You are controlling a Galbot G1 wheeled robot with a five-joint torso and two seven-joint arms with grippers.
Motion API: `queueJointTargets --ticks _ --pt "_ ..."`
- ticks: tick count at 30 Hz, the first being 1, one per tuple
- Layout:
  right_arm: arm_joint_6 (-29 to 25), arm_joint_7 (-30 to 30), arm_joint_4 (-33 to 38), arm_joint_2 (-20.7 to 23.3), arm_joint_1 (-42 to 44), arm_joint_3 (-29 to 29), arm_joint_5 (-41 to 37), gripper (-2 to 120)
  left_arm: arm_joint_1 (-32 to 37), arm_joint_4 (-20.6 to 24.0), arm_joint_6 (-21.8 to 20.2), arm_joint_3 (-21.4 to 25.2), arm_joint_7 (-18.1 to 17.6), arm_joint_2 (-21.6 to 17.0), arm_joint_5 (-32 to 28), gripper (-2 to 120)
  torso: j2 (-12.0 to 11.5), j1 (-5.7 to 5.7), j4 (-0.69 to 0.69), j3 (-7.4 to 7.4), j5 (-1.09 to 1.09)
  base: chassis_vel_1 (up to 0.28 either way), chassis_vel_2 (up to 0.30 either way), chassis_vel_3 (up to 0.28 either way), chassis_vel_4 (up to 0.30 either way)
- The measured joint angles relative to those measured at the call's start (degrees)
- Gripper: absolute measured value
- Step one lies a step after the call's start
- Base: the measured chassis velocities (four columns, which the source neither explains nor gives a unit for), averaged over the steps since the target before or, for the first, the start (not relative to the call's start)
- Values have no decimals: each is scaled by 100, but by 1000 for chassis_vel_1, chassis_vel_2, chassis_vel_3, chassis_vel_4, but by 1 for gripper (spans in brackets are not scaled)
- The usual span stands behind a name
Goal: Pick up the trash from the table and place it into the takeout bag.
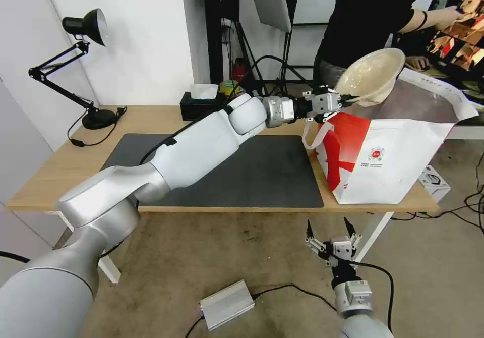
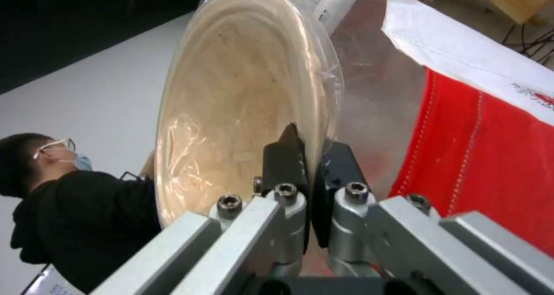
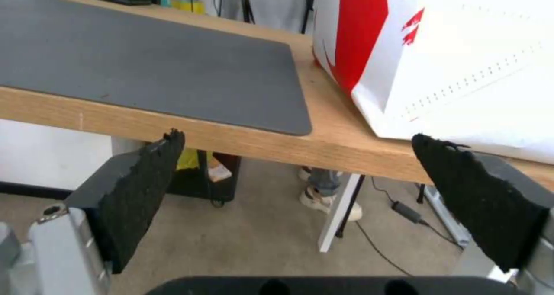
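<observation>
fingers of the left gripper [image 1: 348,101] pinch the rim of the shallow beige bowl [image 1: 370,77]; wrist view shows one black pad [image 2: 287,156] on the inner face and the other on the outer face of the rim. bowl is held tilted on edge in the air, above the open mouth of the takeout bag [image 1: 388,161], not inside it. bowl has a pale ribbed inside and a clear film over it.

table [image 1: 45,176]: light wood top, dark grey mat [image 1: 262,176] across the middle. bag stands at the table's right end, just beside the mat edge; white with a red panel, small round red logo [image 1: 376,154], white loop handle [image 1: 315,131], silver foil lining [image 2: 375,113]. bag contents cannot be told.

black desk lamp [image 1: 80,70] at far left corner, black tissue box [image 1: 200,105] at the back edge.

right gripper [image 1: 333,229] hangs below the table's front edge, fingers spread wide, holding nothing.
</observation>
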State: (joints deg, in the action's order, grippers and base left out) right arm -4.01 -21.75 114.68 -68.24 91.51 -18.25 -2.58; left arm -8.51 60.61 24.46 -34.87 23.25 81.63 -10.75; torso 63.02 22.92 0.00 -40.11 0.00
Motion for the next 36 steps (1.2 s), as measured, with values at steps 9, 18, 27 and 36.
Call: queueJointTargets --ticks 9,18,27,36 --pt "0 -1 2 -4 -4 0 -2 100 -40 -179 74 6 0 121 100 0 0 0 1 0 0 0 0 0 0" --pt "0 -2 11 -9 8 0 -1 100 -59 -199 96 -19 -21 188 145 0 0 0 0 0 0 0 0 0 0" --pt "-2 -2 32 -16 25 4 7 100 -113 -186 81 -72 -28 233 136 19 0 0 0 0 0 0 0 0 0" --pt "-6 -2 55 -16 49 -5 8 100 -149 -162 63 -130 -33 237 114 51 0 0 0 0 0 0 0 0 0"
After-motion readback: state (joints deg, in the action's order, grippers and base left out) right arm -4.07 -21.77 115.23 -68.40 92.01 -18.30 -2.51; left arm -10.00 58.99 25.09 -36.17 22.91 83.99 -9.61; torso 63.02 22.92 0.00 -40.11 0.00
